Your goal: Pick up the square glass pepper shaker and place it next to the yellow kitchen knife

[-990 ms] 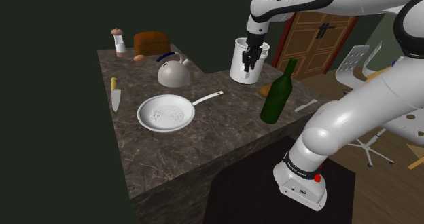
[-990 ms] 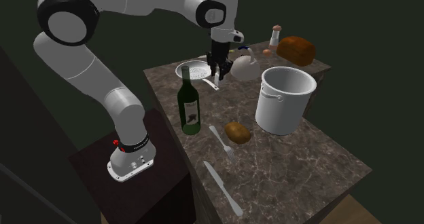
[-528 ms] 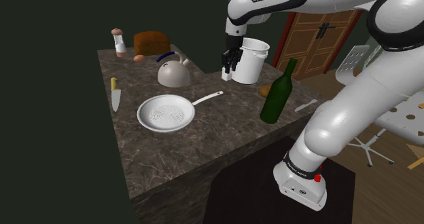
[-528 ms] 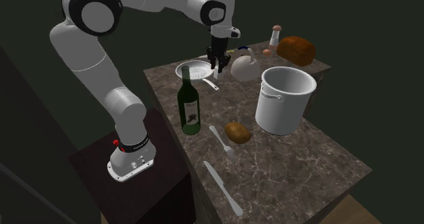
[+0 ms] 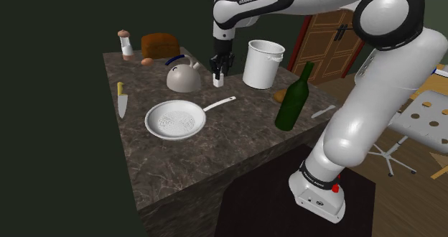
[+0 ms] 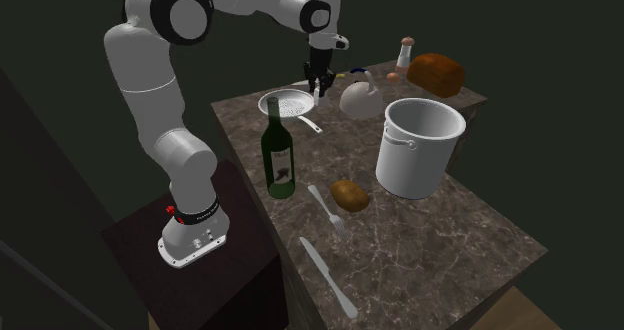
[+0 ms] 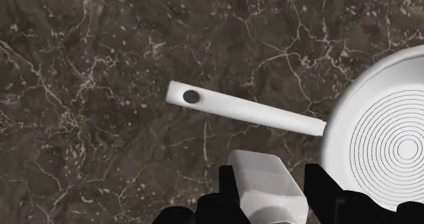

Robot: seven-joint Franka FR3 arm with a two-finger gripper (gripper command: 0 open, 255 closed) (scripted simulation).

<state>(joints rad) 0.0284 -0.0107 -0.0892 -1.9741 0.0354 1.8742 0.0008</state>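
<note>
white and square, the pepper shaker (image 7: 260, 178) hangs clasped in the black gripper (image 7: 272, 182) above the frying pan (image 7: 380, 148) handle, and should travel level and high across to the yellow-handled knife (image 5: 121, 99).

Two shakers (image 7: 265, 185) (image 5: 126, 44), two knives (image 5: 120, 99) (image 6: 328, 278), one pan (image 5: 174, 121), kettle (image 5: 183, 77), pot (image 5: 262, 63), bottle (image 5: 291, 103), loaf (image 5: 159, 44), potato (image 6: 349, 194) and fork (image 6: 327, 210)

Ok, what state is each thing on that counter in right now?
pepper shaker: drawn white, clasped in the gripper, held off the counter
gripper: shut on the pepper shaker
yellow-handled knife: lying flat near the counter's edge
pan: sitting upright, empty
kettle: standing upright
pot: standing upright, top open
wine bottle: standing upright
</note>
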